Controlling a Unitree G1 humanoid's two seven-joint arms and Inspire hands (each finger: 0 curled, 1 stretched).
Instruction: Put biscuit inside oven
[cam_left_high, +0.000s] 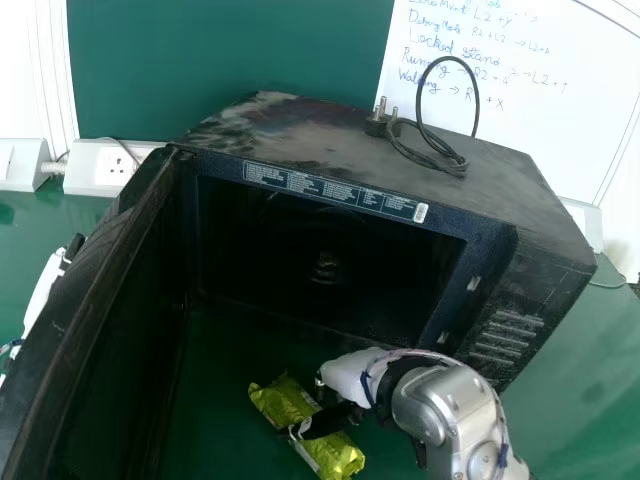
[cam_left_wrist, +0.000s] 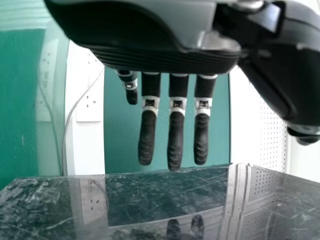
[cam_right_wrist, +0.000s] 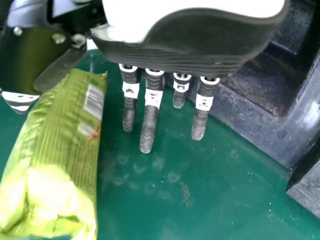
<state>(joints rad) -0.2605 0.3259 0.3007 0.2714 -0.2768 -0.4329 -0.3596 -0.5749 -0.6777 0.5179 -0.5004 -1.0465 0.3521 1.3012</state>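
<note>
The rounded, silver-grey metal right forearm (cam_left_high: 425, 405) bears slim cables (cam_left_high: 420, 352); the white-and-black right hand (cam_left_high: 350, 374) has white-banded dark fingers (cam_right_wrist: 149, 125).

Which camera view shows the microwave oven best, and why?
The head view, where the microwave oven shows its top, open door and cavity together. The right wrist view has part of its front frame; the left wrist view has a dark, glossy panel, probably the door.

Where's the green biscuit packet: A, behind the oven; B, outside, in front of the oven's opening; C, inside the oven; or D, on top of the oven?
B: the packet shows near the right hand, in front of the open oven.
</note>
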